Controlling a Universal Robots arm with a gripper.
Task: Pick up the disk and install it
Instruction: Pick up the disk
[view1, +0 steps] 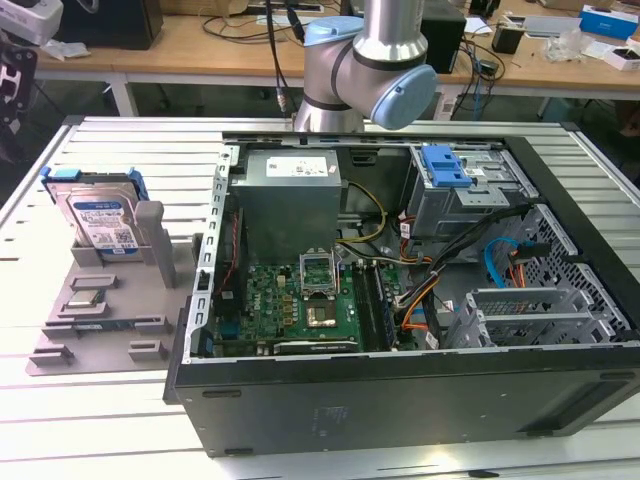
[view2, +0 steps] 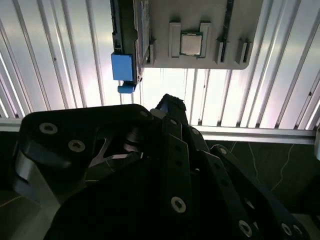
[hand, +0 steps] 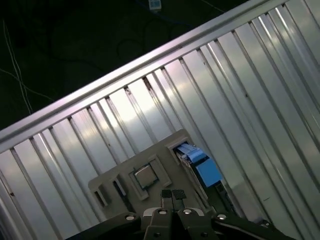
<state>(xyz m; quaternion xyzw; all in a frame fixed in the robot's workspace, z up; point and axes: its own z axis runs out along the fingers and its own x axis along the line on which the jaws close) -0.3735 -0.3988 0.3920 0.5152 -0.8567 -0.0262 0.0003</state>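
1. Ribbed silver aluminium counter (view1: 110, 140), carrying every item below; a pale wooden counter (view1: 200, 45) with cluttered gear stands behind it.
2. Black computer tower case (view1: 400, 390), lying on its side with the panel off. Green board, grey power unit, cables and a blue plastic clip (view1: 445, 165) on the drive cage are exposed.
3. Grey-and-blue robot arm (view1: 370, 70), rising behind the case.
4. Grey plastic fixture tray (view1: 100, 340), beside the case at the exterior view's left.
5. The disk (view1: 100, 215), silver with a white-and-blue label and blue rails, standing on edge in the tray's far slot, untouched.
6. Black hand (hand: 172, 194), pads closed together, holding nothing, above the counter and apart from the tray.
7. Small square silver processor chip (view1: 88, 298), seated in the tray near the disk.
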